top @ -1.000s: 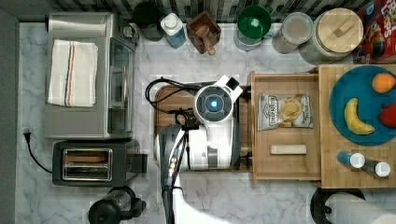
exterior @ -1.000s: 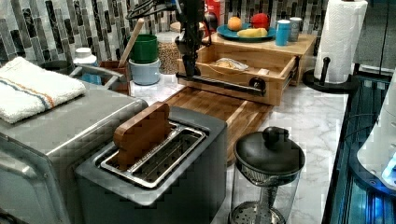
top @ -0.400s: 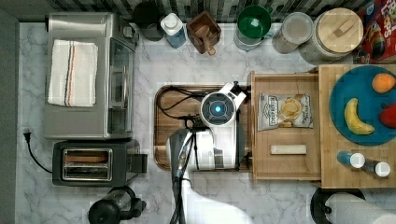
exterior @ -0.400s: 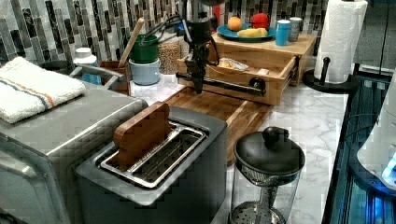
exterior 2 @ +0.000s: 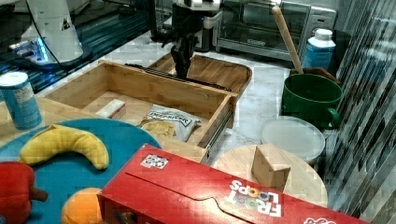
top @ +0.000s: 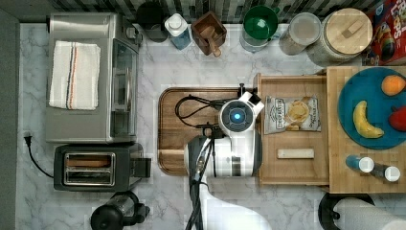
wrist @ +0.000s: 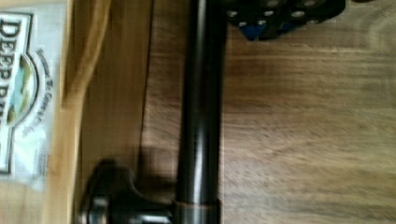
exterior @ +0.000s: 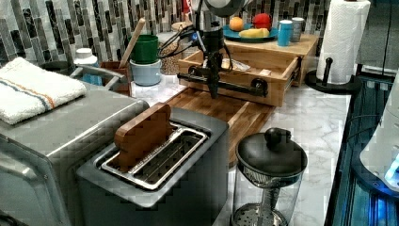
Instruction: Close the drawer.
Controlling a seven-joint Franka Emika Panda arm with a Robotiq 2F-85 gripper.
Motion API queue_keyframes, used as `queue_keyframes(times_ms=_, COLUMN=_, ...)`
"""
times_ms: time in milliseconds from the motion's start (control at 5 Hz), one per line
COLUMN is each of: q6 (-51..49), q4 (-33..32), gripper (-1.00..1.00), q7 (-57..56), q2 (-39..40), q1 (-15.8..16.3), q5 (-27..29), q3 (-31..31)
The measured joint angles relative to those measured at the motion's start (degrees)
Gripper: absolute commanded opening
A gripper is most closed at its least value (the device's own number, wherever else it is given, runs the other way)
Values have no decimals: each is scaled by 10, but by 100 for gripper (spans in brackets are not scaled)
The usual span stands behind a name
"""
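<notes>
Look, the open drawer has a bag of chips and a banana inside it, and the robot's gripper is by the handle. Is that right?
Almost. The drawer is open and holds the bag of chips, but no banana. The second thing in it is a small pale bar. The banana lies on the blue plate beside the drawer, as the top view shows. The gripper is indeed by the handle.

Top view evenly lit for me, soft shadows, mild glare on toaster oven (top: 91, 76) at frame left. Left view dimmer, blocky compression, blue glow at lower right. Right view bright, foreground cereal box (exterior 2: 224, 191) soft. Wrist view blurred throughout, dark handle bar (wrist: 201, 112) smeared, shadow beside its mount at frame bottom.
</notes>
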Motion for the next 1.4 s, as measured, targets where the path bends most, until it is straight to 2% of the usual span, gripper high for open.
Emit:
queue_keyframes(times_ms=200, q6=-1, q4=-1, gripper=-100, q7=-27, q2=0, q1=-10, q5=1, q3=4)
queue_keyframes(times_ms=600, q6=3, q4=13, gripper=-100, q7=-159, q2=17, q1=-38, q5=2, q3=6)
queue_keyframes(times_ms=1000, q6=14, q4=38, gripper=-100, q7=-220, q2=36, q1=-99, q5=33, q3=5)
queue_keyframes(times_ms=1400, q6=16, q4=74, gripper=-100, q7=-297, q2=52, q1=-134, q5=50, q3=-49)
